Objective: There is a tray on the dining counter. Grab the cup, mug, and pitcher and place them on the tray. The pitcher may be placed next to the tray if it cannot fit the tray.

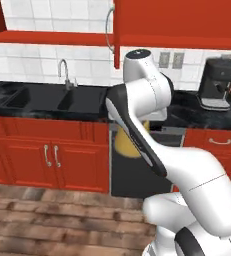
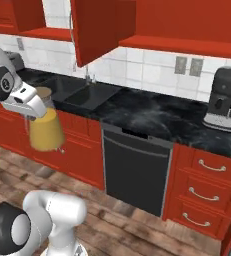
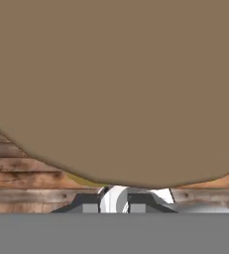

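Note:
The pitcher [image 2: 46, 131], a clear jug of orange-yellow juice with a tan lid, hangs in the air over the wooden floor in front of the red cabinets. My gripper [image 2: 38, 107] is shut on it near the top, just under the lid. In the left base view the pitcher [image 1: 123, 144] peeks out from behind my arm, in front of the dishwasher. In the hand view the tan lid [image 3: 114, 89] sits very close, with floor planks around its edge. The tray, dining counter, cup and mug are out of view.
A black worktop [image 2: 152, 117] runs along the wall with a sink [image 1: 42, 98] and faucet [image 1: 64, 73]. A dishwasher [image 2: 134, 172] sits below it and a coffee machine [image 2: 227, 105] at the right. An upper cabinet door [image 2: 99, 27] stands open above. Wooden floor [image 1: 52, 215] lies in front.

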